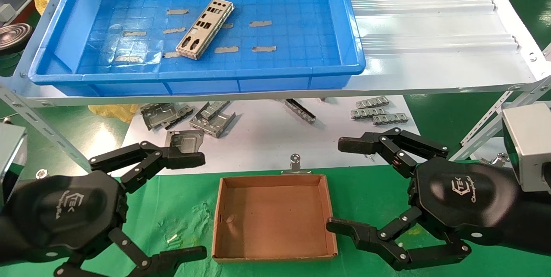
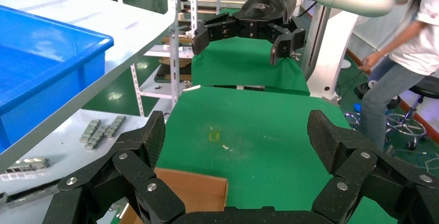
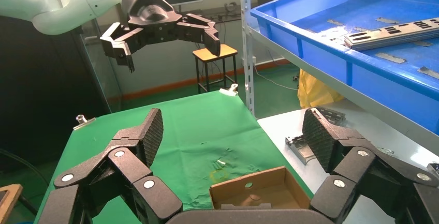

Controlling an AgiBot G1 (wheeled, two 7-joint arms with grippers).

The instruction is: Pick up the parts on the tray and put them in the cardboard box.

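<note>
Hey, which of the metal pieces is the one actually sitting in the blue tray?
The long flat silver plate with punched cut-outs, lying diagonally on the tray floor among grey tape strips. The bent brackets lie on the white shelf below, outside the tray.

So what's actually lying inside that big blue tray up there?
Inside the tray lies a silver punched metal part, seemingly a small stack, among several short grey tape strips. Whatever is beneath the part is hidden.

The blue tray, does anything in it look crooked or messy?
A little. The parts lie slanted across the tray, partly covering some grey tape strips scattered on its floor. The cardboard box holds no parts. Both end effectors, left and right, hang open beside it.
</note>
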